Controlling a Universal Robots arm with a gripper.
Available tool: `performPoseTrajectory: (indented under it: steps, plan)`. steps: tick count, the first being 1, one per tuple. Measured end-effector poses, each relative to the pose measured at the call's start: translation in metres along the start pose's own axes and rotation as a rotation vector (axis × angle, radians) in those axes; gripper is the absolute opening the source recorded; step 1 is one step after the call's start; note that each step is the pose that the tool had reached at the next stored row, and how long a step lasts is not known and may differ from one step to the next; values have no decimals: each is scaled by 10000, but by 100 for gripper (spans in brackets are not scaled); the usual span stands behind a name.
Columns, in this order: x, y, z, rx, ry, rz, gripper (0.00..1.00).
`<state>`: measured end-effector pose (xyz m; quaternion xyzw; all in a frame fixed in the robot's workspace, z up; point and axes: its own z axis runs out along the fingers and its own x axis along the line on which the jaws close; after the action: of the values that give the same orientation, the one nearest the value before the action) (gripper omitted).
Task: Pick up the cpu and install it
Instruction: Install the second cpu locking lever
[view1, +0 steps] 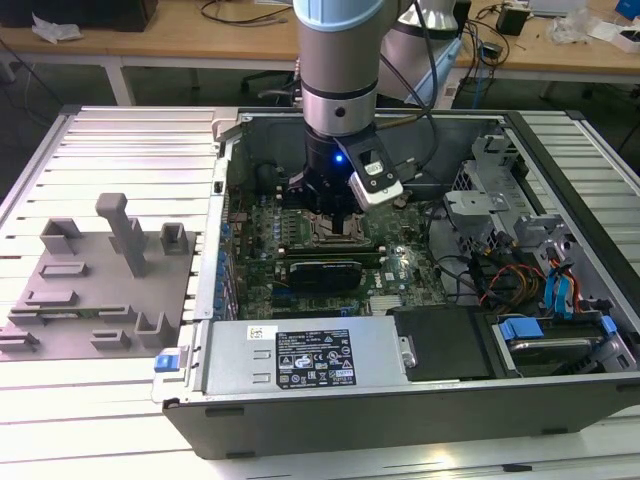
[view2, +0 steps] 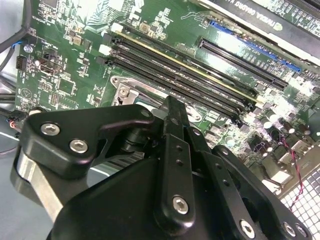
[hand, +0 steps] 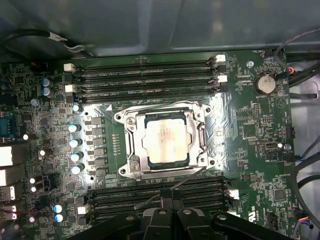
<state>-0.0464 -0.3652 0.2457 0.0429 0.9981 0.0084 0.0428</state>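
The cpu (hand: 165, 138), a flat square chip with a silver-grey top, lies seated inside the metal socket frame (hand: 131, 145) on the green motherboard in the first wrist view. A thin metal latch lever (hand: 186, 178) runs slantwise beside the socket. My gripper (hand: 170, 202) hangs just above the board beside the socket, shut with nothing in it and apart from the cpu. In the second wrist view the gripper (view2: 172, 104) covers most of the socket. In the exterior view the gripper (view1: 331, 208) stands low over the middle of the motherboard (view1: 400, 265).
The open computer case (view1: 300, 365) walls in the board. Memory slots (hand: 145, 75) flank the socket on two sides, and a black graphics card (view1: 322, 272) lies close by. Cables and drive bays (view1: 530, 290) fill the exterior view's right. A grey fixture plate (view1: 95, 290) sits on the left.
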Motion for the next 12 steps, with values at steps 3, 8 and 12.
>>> performPoseTrajectory:
  steps: [3, 8, 12]
  plan:
    - [9, 0, 13, -1, -1, -1, 11]
    - [18, -1, 28, 0, 0, 0, 11]
    - [27, -2, 36, -2, -1, 1, 11]
